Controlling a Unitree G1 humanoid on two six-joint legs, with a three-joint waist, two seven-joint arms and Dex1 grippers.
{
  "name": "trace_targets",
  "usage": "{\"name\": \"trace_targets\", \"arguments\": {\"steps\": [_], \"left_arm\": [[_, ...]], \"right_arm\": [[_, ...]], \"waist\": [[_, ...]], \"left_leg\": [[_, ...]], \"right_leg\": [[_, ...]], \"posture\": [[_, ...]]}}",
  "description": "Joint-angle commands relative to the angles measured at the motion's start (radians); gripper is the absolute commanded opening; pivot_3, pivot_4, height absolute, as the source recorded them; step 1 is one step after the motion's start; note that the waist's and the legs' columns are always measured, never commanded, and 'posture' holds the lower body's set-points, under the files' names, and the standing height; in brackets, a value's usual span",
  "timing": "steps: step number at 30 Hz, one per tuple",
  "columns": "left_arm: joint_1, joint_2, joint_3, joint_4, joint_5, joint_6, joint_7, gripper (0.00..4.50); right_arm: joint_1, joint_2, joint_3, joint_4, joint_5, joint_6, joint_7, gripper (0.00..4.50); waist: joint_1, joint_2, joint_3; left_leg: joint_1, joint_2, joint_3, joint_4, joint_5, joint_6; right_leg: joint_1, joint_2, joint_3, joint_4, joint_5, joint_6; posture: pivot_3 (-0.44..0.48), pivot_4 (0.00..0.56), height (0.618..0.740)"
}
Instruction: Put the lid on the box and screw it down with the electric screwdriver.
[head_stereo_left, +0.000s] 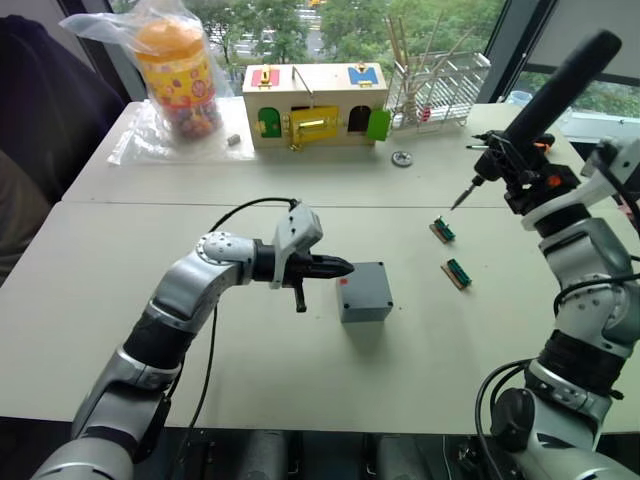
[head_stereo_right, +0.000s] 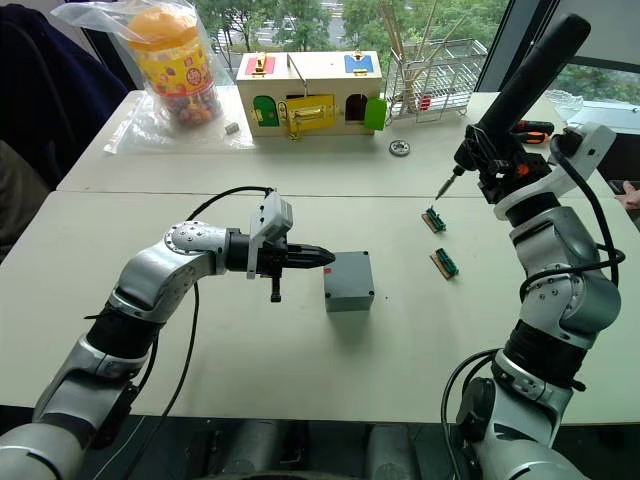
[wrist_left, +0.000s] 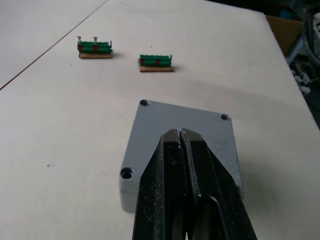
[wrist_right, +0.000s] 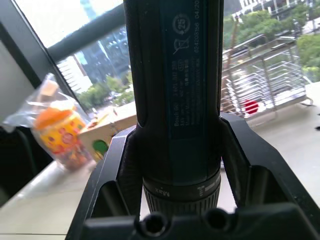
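My left end effector is clenched empty, its tips just above the box, lid on; my right end effector grasps the electric screwdriver above the counter.

electric screwdriver, centre of right wrist frame: dark label reads "Bosch GO" at its lower end, rest of the fine print too small to read. Collar ring below it is marked "Max". Nothing else legible.
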Motion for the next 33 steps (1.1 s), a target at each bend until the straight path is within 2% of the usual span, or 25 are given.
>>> {"name": "trace_targets", "arguments": {"steps": [1,8,26,33], "left_arm": [[-0.016,-0.010,-0.031,-0.006,0.052,-0.059,-0.003,0.00],[0.015,-0.010,-0.069,0.012,0.126,-0.100,-0.007,0.00],[0.025,-0.029,-0.067,0.036,0.153,-0.117,-0.010,0.00],[0.017,-0.045,-0.064,0.056,0.168,-0.131,-0.006,0.00]], "right_arm": [[0.039,0.024,0.084,-0.095,0.068,-0.034,0.031,1.78],[0.124,0.078,0.262,-0.114,0.067,-0.091,0.051,1.78],[0.148,0.019,0.275,-0.144,0.164,-0.093,0.006,1.78],[0.175,-0.027,0.297,-0.130,0.140,-0.110,0.018,1.78]], "waist": [[-0.002,0.000,0.000],[-0.006,0.000,0.000],[0.001,0.000,0.000],[0.001,0.000,0.000]], "left_leg": [[0.000,0.000,0.000,0.000,0.000,0.000],[0.001,0.000,0.001,-0.001,0.001,0.000],[0.001,0.001,0.000,-0.001,0.001,0.002],[0.001,0.001,0.000,-0.001,0.001,0.002]], "right_leg": [[0.000,0.000,0.000,0.001,0.000,0.000],[-0.003,0.000,0.003,0.002,0.000,0.000],[-0.001,-0.001,0.003,0.002,0.000,0.000],[-0.001,-0.001,0.003,0.002,0.000,0.000]], "posture": [[0.000,0.150,0.705],[0.000,0.150,0.705],[0.000,0.150,0.705],[0.000,0.150,0.705]]}}
